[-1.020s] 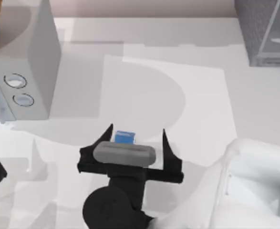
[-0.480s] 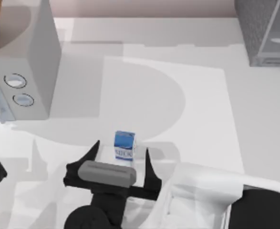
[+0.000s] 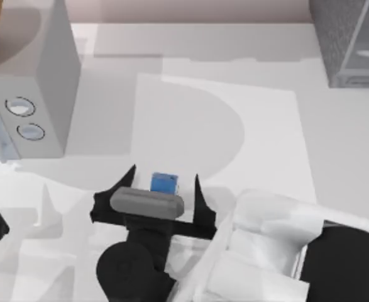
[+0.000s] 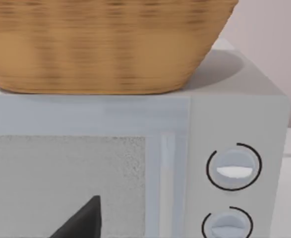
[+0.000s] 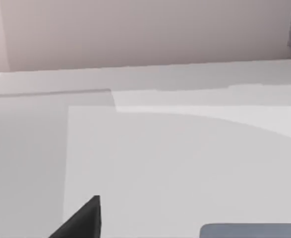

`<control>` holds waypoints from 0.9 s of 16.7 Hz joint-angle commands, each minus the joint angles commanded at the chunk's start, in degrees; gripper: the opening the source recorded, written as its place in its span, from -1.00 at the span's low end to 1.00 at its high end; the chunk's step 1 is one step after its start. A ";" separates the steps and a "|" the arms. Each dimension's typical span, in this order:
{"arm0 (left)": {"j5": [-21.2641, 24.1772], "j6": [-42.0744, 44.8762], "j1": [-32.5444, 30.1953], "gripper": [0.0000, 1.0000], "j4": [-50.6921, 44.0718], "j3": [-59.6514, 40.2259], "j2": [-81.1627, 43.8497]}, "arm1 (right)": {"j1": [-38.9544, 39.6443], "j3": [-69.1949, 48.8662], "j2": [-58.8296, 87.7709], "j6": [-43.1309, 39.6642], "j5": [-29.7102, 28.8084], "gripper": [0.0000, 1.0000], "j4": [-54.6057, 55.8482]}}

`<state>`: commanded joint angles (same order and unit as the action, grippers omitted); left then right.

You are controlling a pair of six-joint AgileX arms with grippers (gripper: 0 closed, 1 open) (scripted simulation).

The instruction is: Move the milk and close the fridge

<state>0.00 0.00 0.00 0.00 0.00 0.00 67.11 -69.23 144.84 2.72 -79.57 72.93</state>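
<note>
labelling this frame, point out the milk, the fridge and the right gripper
milk (image 3: 164, 182): top view, its blue top.
fridge (image 3: 335, 38): top view, its speckled side wall.
right gripper (image 3: 165, 179): top view, midway between open fingertips.

1. The milk (image 3: 164, 182) shows a bright blue top, at 6 o'clock on the white table (image 3: 266, 126).
2. The right gripper (image 3: 165, 182) is matte black, with a mid-grey block across it and black pointed fingers (image 3: 127, 178).
3. The fridge (image 3: 347, 38), at 2 o'clock, is dark grey and speckled, with a paler smooth grey panel.
4. The microwave (image 4: 234, 124), at 9 o'clock, is light grey with 2 pale blue-grey dials ringed in black.
5. The basket (image 4: 105, 44) on it is golden tan wicker, finely woven.
</note>
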 joint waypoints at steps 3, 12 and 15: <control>0.00 0.00 0.00 1.00 0.00 0.00 0.00 | -0.15 -0.08 0.04 -0.07 0.15 1.00 0.07; 0.00 0.00 0.00 1.00 0.00 0.00 0.00 | -0.15 -0.08 0.04 -0.07 0.15 -0.21 0.07; 0.00 0.00 0.00 1.00 0.00 0.00 0.00 | -0.15 -0.08 0.04 -0.07 0.15 -0.66 0.07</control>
<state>0.00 0.00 0.00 0.00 0.00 0.00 66.96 -69.30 144.89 2.64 -79.42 72.99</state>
